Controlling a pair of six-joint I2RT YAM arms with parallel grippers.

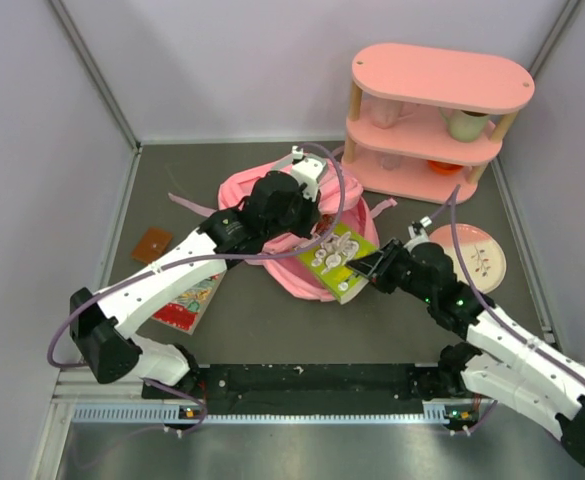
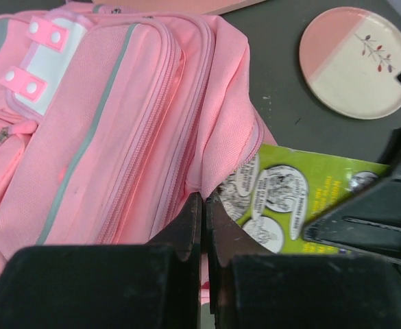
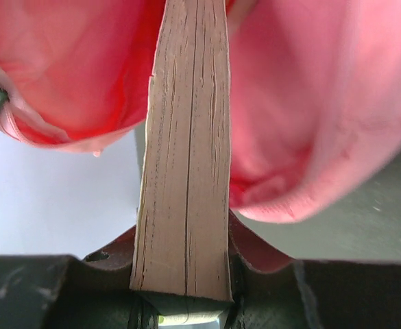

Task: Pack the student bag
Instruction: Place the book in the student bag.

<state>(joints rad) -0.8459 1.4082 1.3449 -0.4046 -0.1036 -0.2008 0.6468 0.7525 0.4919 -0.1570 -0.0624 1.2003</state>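
- Two of your grippers were clamped: the left gripper [image 2: 201, 205] pinched the bag [image 2: 118, 137] at its rim.
- Your right gripper [image 1: 364, 268] gripped the book [image 1: 334, 255], which poked into the bag from 4 o'clock.
- The bag lay mid table [image 1: 272, 335].

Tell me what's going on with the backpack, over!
Left end effector shut at student bag's opening. Right end effector shut on green book, far end under pink fabric. Nothing seen blocking.
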